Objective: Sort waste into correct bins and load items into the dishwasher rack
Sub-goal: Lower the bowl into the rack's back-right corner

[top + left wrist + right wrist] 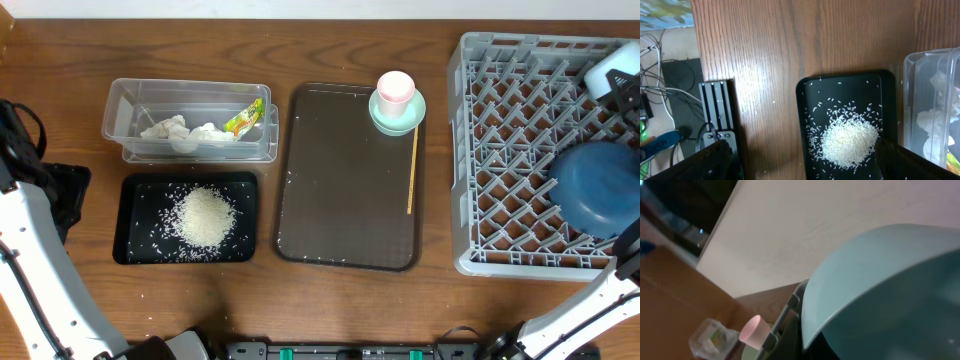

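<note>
White rice [205, 216] lies heaped in the shallow black tray [135, 245]. Tissue wads [165, 128] and the green-and-yellow wrapper [244, 119] are in the clear tub [118, 110]. A pink cup [395, 88] stands on the mint green dish [400, 119], with the wooden stick [411, 172] beside it on the brown tray. The large dark blue bowl [598, 186] sits in the grey rack [500, 150]. My right gripper [627, 95] is shut on the small light blue bowl [610, 68], tilted over the rack's far right corner. My left gripper [805, 157] hangs open to the left of the rice [849, 142].
The brown serving tray [345, 200] lies between the bins and the rack. In the left wrist view, cables and a black mount [717, 107] sit beyond the table's edge. The right arm reaches in from the lower right [590, 305].
</note>
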Robot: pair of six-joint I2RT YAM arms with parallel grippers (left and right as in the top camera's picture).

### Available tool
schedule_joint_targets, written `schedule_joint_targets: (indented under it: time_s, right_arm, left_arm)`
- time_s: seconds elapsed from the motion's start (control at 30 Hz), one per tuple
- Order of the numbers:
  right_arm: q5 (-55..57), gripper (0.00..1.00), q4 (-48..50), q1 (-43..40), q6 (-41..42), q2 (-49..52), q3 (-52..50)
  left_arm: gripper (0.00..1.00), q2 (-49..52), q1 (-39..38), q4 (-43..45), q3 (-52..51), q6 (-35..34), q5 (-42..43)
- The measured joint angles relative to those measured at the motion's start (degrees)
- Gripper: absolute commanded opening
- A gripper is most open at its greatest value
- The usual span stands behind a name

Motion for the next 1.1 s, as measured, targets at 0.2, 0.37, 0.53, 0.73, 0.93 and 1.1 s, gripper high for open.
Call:
schedule_joint_targets:
  time_s: [0.2,0.37,0.53,0.73,0.93,1.1]
  right_arm:
    - [1.7,0.04,0.0,0.0,2.1,1.2,0.0]
    - [2.0,0.11,-2.1,-0.6,2.1,1.3,0.0]
    - [2.3,0.2,-3.5,-2.0,2.1,1.3,0.0]
    - [2.4,0.29,-3.5,-4.2,2.7,1.3,0.1]
    - [1.4,0.59,-3.6,-7.1,5.9,1.5,3.2]
    - [0.5,0.62,-3.3,-8.9,8.2,1.3,6.5]
  left_arm:
    - [0.94,0.0,0.0,0.0,0.0,0.0,0.0]
    - [0.94,0.0,0.0,0.0,0.0,0.0,0.0]
    - [0.94,0.0,0.0,0.0,0.0,0.0,0.0]
    - [0.94,0.0,0.0,0.0,0.0,0.0,0.0]
    - [0.94,0.0,0.0,0.0,0.0,0.0,0.0]
    - [0.94,0.0,0.0,0.0,0.0,0.0,0.0]
